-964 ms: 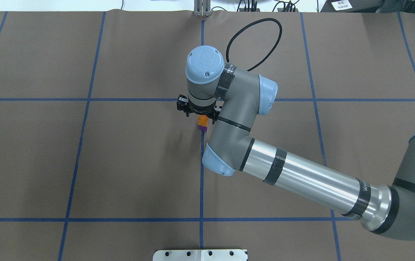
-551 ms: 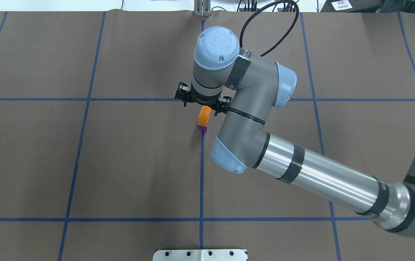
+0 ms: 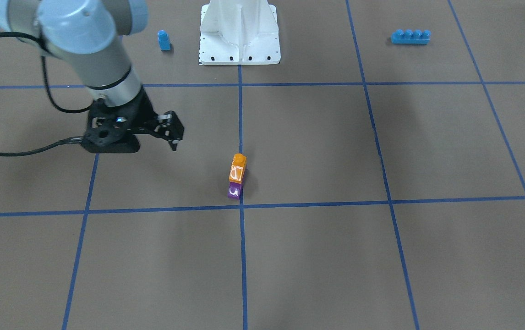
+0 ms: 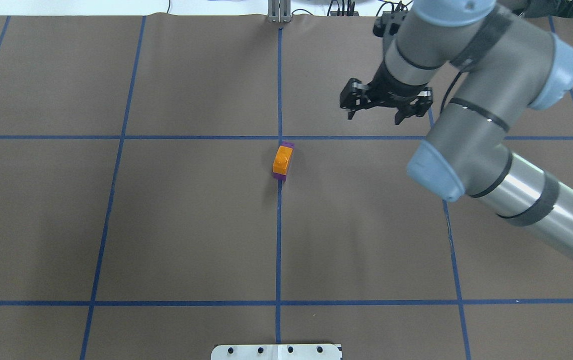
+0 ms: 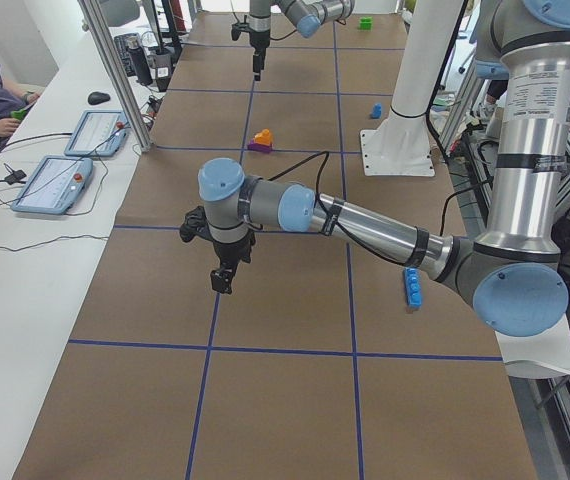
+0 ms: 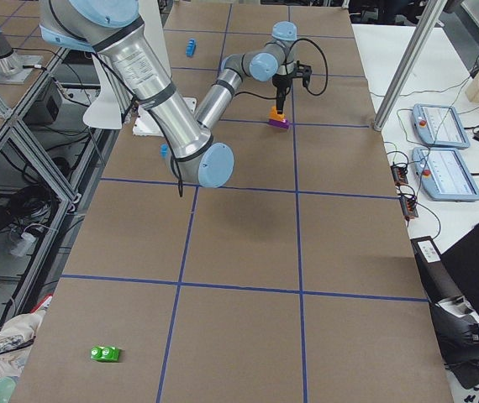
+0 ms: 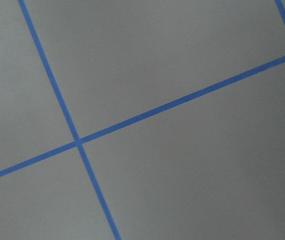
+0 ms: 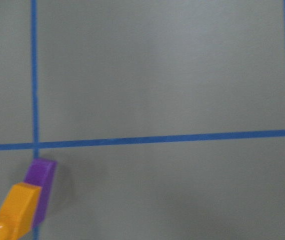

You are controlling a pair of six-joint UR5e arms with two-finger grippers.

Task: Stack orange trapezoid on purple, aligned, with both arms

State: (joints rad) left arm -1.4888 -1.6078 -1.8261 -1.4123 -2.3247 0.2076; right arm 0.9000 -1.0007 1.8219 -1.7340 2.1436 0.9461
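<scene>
Jaws of the right arm's black two-finger gripper stand spread with nothing between them, above the brown paper-covered table and well apart from the stack. The left gripper is open too, with nothing held. The small glossy orange trapezoid block sits on the purple plastic block, near a blue tape crossing. Purple peeks past both orange ends, so alignment may be imperfect; a half-seated stud could let the top block tip if either arm brushes it
</scene>
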